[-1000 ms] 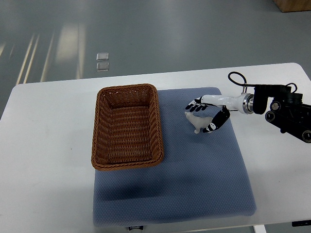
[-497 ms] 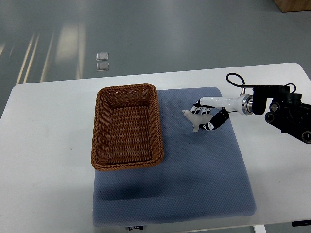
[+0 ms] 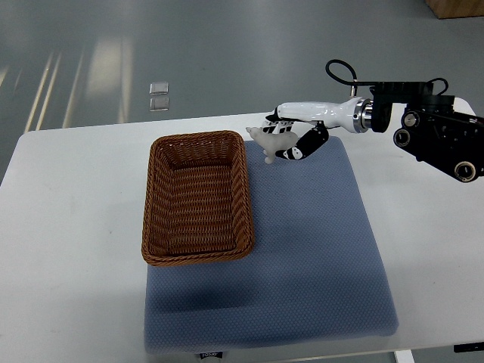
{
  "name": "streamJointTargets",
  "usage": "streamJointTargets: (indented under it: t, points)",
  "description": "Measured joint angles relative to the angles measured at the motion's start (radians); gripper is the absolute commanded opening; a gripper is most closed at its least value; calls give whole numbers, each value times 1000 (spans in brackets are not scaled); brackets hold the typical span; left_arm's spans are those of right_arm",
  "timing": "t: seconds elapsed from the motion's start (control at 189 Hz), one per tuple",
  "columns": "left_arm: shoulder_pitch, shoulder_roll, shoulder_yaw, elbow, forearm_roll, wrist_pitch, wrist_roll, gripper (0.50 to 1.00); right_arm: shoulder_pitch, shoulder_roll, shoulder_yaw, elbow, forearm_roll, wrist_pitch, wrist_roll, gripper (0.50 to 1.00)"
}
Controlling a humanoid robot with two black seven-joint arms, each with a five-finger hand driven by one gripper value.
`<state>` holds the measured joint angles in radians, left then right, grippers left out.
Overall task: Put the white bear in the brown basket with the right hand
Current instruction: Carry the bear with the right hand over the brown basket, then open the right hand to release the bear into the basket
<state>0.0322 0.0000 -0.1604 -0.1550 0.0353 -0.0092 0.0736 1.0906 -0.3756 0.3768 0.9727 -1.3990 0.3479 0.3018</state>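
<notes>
The white table [image 3: 68,249] carries a blue mat [image 3: 318,265], and the brown basket [image 3: 198,195] sits on the mat's left part. My right hand [image 3: 291,136] has its fingers closed around the white bear [image 3: 266,141], held just right of the basket's far right corner

Single top view: the camera is looking steeply down from the robot's side, framing the whole white bench [image 3: 68,227] from moderate height. Grey floor [image 3: 227,53] is showing beyond the far edge. The right arm [image 3: 423,128] is entering from the right edge.
</notes>
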Motion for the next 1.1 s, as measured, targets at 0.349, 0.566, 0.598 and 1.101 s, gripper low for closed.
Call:
streamJointTargets:
  t: [0.349,0.566,0.598,1.101]
  points:
    - [0,0,1,0,0,0,0,1000,163,197,-97,-46,2,-8,1,500]
    - [0,0,1,-1,0,0,0,1000,191,358,-177,-187,-3,-14,1,500]
    - [0,0,1,-2,0,0,0,1000,190,365,-183,-210,-4,-18,1,500]
    - [0,0,1,-2,0,0,0,1000,94,376,-240,-307,4,-84,-3,500]
